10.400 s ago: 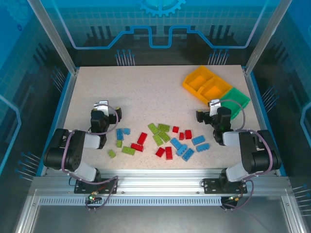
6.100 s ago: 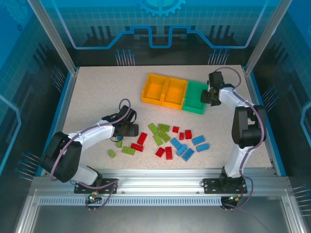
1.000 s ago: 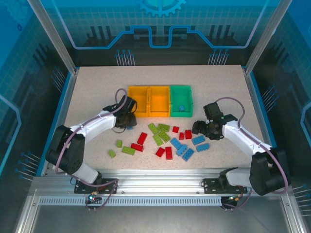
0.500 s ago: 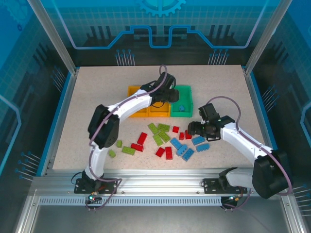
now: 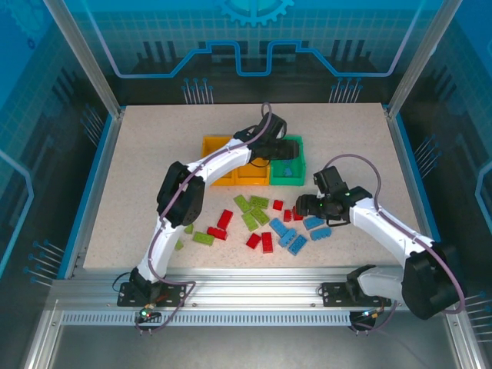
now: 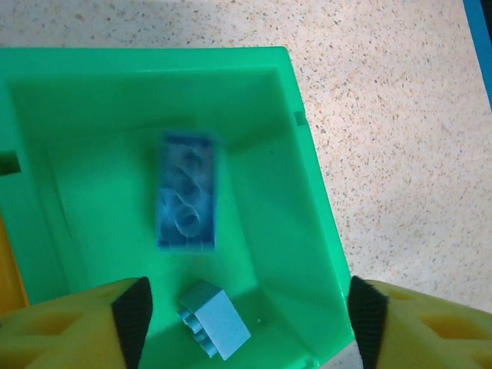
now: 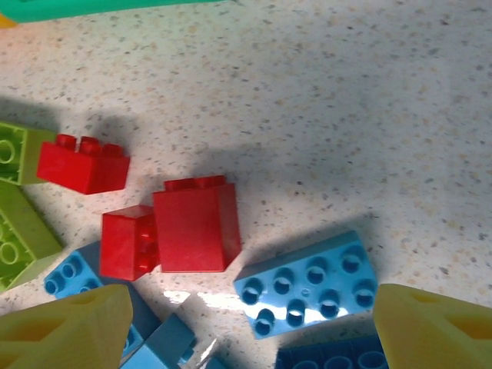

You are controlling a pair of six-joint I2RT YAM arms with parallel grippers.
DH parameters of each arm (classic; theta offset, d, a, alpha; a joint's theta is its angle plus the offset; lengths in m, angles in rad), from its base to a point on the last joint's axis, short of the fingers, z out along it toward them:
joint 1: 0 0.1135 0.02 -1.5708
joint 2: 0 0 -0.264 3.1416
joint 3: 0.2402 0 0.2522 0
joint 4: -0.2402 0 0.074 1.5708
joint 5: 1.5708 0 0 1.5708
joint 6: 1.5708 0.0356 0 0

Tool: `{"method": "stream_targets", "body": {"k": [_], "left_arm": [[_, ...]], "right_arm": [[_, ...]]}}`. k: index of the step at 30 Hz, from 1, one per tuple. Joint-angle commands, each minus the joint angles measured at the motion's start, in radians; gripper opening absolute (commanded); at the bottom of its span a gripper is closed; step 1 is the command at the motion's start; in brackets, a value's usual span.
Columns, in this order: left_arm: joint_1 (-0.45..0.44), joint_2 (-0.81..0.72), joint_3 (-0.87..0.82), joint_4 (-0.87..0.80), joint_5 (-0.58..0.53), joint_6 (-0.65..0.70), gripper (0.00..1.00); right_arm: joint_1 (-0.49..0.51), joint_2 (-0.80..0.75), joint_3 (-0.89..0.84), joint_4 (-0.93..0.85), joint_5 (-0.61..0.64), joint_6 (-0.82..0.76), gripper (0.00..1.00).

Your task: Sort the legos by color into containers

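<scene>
My left gripper (image 5: 288, 149) (image 6: 250, 323) hangs open over the green container (image 5: 275, 179) (image 6: 307, 231). A blue lego (image 6: 186, 192), blurred, is loose inside the bin, apart from the fingers (image 6: 132, 315). A smaller light blue lego (image 6: 215, 319) lies in the bin's near corner. Two orange-yellow containers (image 5: 212, 146) (image 5: 252, 174) stand to the left of the green one. My right gripper (image 5: 302, 207) (image 7: 250, 330) is open above the loose pile, over a blue lego (image 7: 307, 284) and red legos (image 7: 196, 223) (image 7: 127, 242) with nothing between its fingers.
Red (image 5: 224, 219), lime green (image 5: 250, 204) and blue (image 5: 292, 238) legos are scattered across the table's near middle. More green ones (image 5: 203, 238) lie toward the left. The left arm (image 5: 223, 161) stretches across the orange-yellow bins.
My left gripper has swung right from the table to over the green bin and opened, letting go of a blue lego. My right gripper has moved toward the near side over the pile.
</scene>
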Motion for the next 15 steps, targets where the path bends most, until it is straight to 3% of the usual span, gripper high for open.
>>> {"method": "stream_targets", "body": {"k": [1,2,9,15], "left_arm": [[-0.006,-0.08,-0.031,0.004,0.025,-0.013,0.91],[-0.006,-0.112,-0.059,0.009,0.015,-0.012,0.99],[0.021,-0.398,-0.376,0.031,-0.092,0.004,0.99],[0.15,-0.713,-0.766,0.045,-0.113,-0.05,0.99]], "right_arm": [[0.055,0.003,0.026,0.02,-0.016,-0.066,0.83],[0.073,0.01,0.04,0.023,-0.009,-0.084,0.83],[0.269,0.129,0.181,0.038,0.02,-0.265,0.81],[0.385,0.361,0.333,-0.033,0.023,-0.339,0.78]]}}
